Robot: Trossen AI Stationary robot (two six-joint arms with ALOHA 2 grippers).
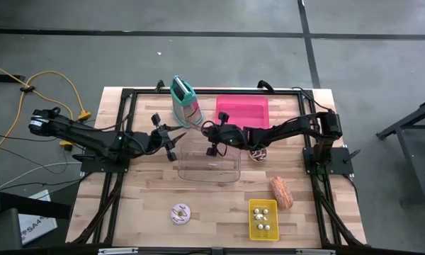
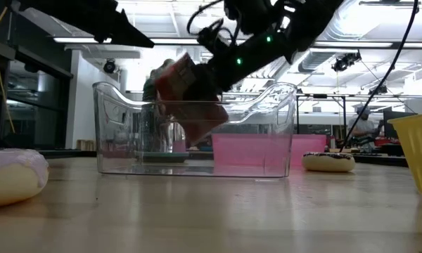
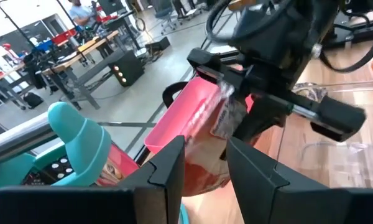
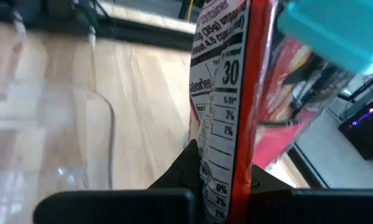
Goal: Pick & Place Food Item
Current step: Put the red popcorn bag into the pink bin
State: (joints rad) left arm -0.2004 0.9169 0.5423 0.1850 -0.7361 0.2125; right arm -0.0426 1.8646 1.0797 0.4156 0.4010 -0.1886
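A red snack bag [image 1: 188, 106] hangs in the air just beyond the far left corner of a clear plastic bin [image 1: 209, 161]. My right gripper [image 1: 208, 131] is shut on the bag. In the low view the bag [image 2: 186, 91] tilts above the bin's rim [image 2: 197, 105]. My left gripper [image 1: 173, 139] stands open at the bag's left. In the left wrist view, its fingers [image 3: 168, 168] frame the bag's red lower part [image 3: 205, 174], and I cannot tell whether they touch it. My right gripper pinches one end of the bag, on the printed label side [image 4: 221, 155], between its two fingers. It comes nearly level from the table's right. The bag is lifted clear of the table and tilted, with its free end [image 4: 336, 31] farthest from the fingers.
A pink tray [image 1: 242, 111] lies behind the bin, with a dark donut [image 1: 258, 152] to the bin's right. Near the front lie a pink donut [image 1: 180, 213], a yellow box [image 1: 263, 218] holding small balls, and an orange roll [image 1: 281, 192].
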